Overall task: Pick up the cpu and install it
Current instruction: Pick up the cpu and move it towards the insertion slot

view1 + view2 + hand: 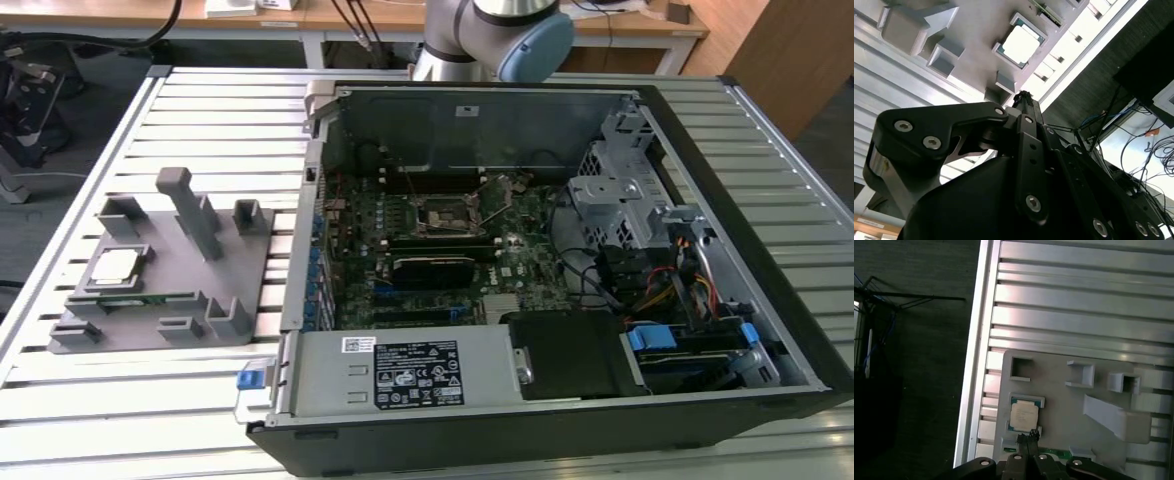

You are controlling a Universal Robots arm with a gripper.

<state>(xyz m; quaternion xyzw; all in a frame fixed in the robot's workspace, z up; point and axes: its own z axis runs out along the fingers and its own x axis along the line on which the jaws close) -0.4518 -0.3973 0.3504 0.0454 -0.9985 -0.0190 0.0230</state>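
The cpu [114, 266], a small flat square chip with a shiny silver metal lid and a thin pale rim, lies flat in a shallow seat of a grey plastic fixture plate [167, 272] at the exterior view's left. Nothing holds or touches it; both wrist views show the chip from above [1021, 44] [1024, 415], lid upward. A long narrow green memory stick [134, 300] rests in the same plate, just beside the chip on the side nearer the exterior camera. Grey upright posts and small blocks stand on the plate around both parts. The black metal gripper [1027, 436] hangs above the plate with its two fingertips drawn together and nothing between them; in the first wrist view the tips line up with one edge of the chip, yet they remain apart from it [1023, 94]. The plate sits on a ribbed aluminium table [174, 400]. To the exterior view's right, well apart from the chip, a black open-sided computer case [534, 442] lies on the table and exposes a green motherboard [521, 262], on which a square black-framed socket [442, 213] sits toward the far side. The grey and blue arm [487, 35] rises behind the far wall of the case.
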